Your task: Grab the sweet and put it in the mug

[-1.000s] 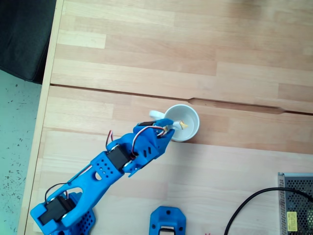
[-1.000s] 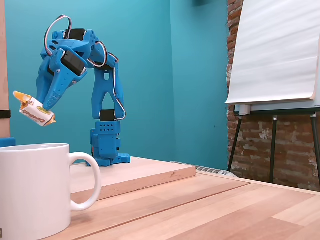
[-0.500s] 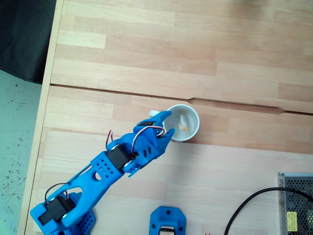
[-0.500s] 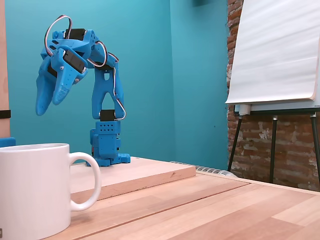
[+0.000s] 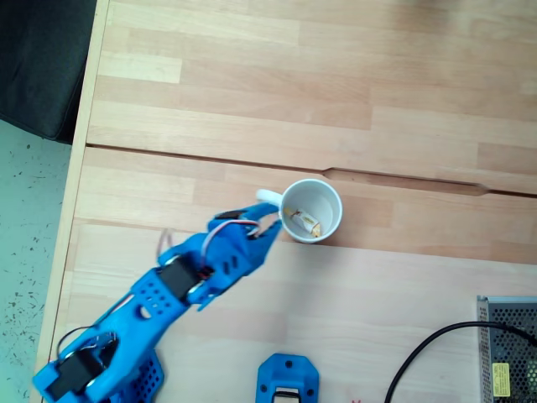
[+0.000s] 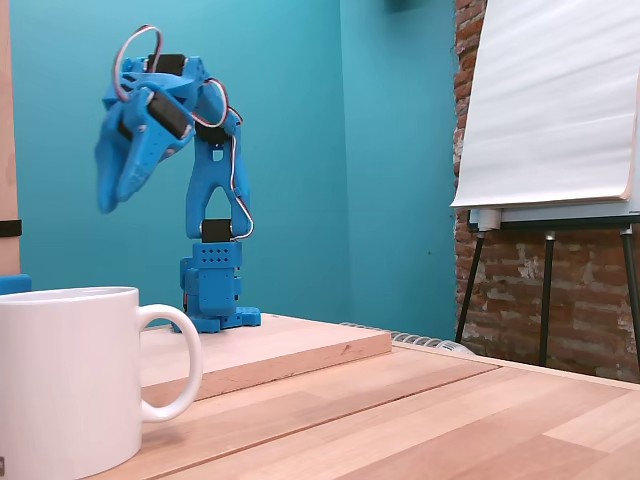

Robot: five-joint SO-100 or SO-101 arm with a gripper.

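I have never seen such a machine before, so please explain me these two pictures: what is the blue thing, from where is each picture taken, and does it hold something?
The blue thing is a small robot arm with a two-finger hand at its end. One picture is taken from above, looking down on a wooden table. The other is taken from low on the table, looking sideways at the arm, with the mug close to the camera.

From above you see the white mug, and inside it lies a small wrapped sweet. The hand is open, holds nothing, and hangs in the air beside the mug's handle. A black cable and a metal box lie at the table's corner.
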